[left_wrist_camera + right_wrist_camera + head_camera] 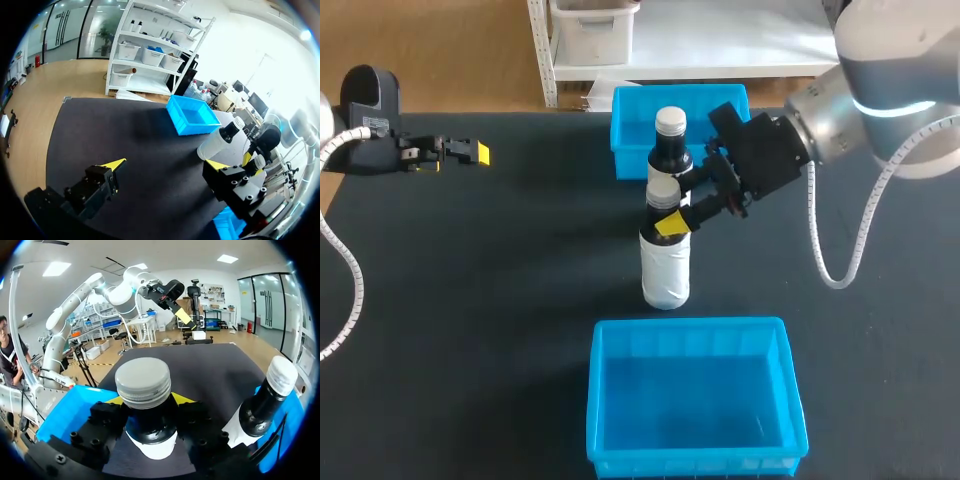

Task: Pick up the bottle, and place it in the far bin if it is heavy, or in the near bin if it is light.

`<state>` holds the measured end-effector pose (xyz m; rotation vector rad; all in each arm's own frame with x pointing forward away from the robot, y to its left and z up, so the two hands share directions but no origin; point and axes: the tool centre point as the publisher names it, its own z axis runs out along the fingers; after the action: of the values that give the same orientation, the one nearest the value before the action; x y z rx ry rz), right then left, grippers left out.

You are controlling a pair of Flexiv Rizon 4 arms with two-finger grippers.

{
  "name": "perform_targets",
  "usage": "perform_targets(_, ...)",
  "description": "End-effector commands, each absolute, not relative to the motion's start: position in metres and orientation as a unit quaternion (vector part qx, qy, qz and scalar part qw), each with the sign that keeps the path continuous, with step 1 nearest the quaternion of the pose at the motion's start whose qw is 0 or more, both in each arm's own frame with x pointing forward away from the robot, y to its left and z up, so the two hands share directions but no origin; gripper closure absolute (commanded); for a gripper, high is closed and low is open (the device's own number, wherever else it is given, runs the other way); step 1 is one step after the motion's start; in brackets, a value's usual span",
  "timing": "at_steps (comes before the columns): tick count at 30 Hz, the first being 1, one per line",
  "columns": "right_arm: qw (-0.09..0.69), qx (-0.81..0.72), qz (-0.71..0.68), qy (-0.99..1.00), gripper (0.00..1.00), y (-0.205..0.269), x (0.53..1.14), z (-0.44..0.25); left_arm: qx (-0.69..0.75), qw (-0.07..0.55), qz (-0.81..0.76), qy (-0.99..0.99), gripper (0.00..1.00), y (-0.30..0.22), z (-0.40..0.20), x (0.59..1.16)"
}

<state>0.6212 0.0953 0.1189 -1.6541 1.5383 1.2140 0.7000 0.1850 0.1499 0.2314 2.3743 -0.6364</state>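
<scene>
Right gripper (676, 198) clamps the bottle (665, 265) neck at frame centre; grasp seemingly done, a lift should next gauge weight.

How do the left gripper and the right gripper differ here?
The left gripper is open and empty; the right gripper is shut on the front bottle at its neck. The left gripper is by the left side of the table, away from the bins; the right gripper is between the far bin and the near bin. Both have yellow tips.

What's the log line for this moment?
right gripper: shut on bottle neck | left gripper: open, away from bottle | second bottle: close beside it
</scene>
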Motion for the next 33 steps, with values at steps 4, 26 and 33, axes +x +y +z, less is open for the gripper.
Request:
perform_targets(4, 0.281, -0.621, 0.454, 0.574, 0.74, 0.089, 0.613, 0.125, 0.088, 0.33, -0.243, 0.908, 0.0, 0.185, 0.15, 0.7)
perform_targets(26, 0.278, -0.629, 0.461, 0.561, 0.81, 0.006, 0.614, 0.174, 0.088, 0.33, -0.243, 0.908, 0.0, 0.185, 0.15, 0.7)
perform_targets(33, 0.285, -0.628, 0.46, 0.56, 0.82, -0.016, 0.603, 0.194, 0.088, 0.33, -0.243, 0.908, 0.0, 0.185, 0.15, 0.7)
